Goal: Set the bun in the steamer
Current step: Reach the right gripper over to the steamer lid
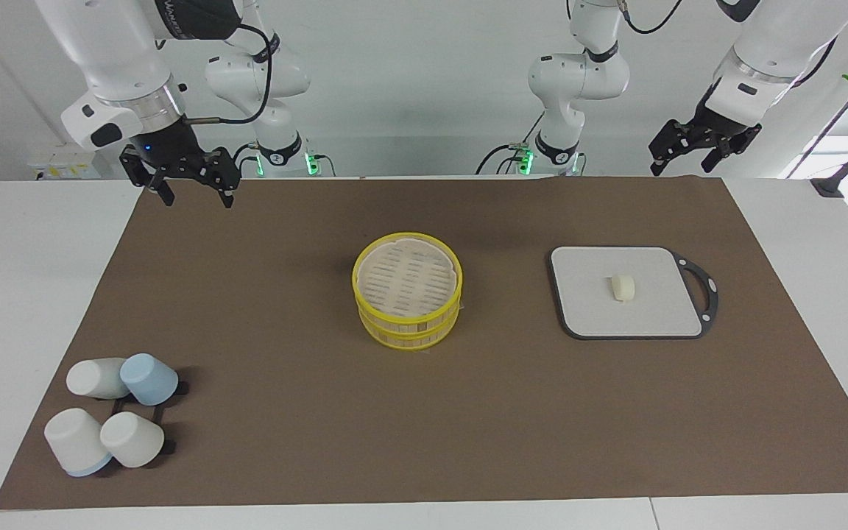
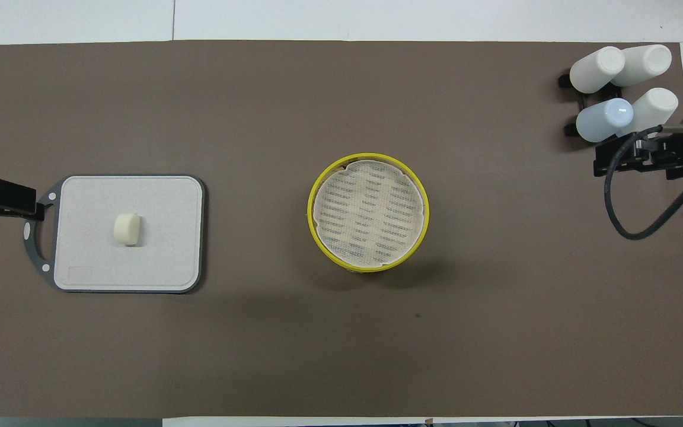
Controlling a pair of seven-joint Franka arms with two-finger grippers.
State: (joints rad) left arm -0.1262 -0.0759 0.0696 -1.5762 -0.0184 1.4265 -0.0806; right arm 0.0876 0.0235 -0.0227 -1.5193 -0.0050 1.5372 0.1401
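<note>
Pre-grasp: bun (image 1: 623, 287) on cutting board (image 1: 586, 309), steamer (image 1: 408, 291) covered. Left end effector (image 1: 693, 158) and right end effector (image 1: 194, 193) both released, raised. Next: right moves.

A cream-white bun (image 1: 623, 287) lies on a pale grey board (image 1: 593, 309) with black trim. The steamer (image 1: 407, 294) has bright yellow rims and a pale woven lid. The mat (image 1: 284, 412) is brown; three cups (image 1: 132, 439) are white, one pale blue (image 1: 149, 379).

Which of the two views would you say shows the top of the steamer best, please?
The overhead view: it looks nearly straight down onto the closed steamer, showing its whole woven lid, with nothing on it. The facing view shows the steamer at a slant, with the stacked yellow-rimmed wall as well.
</note>
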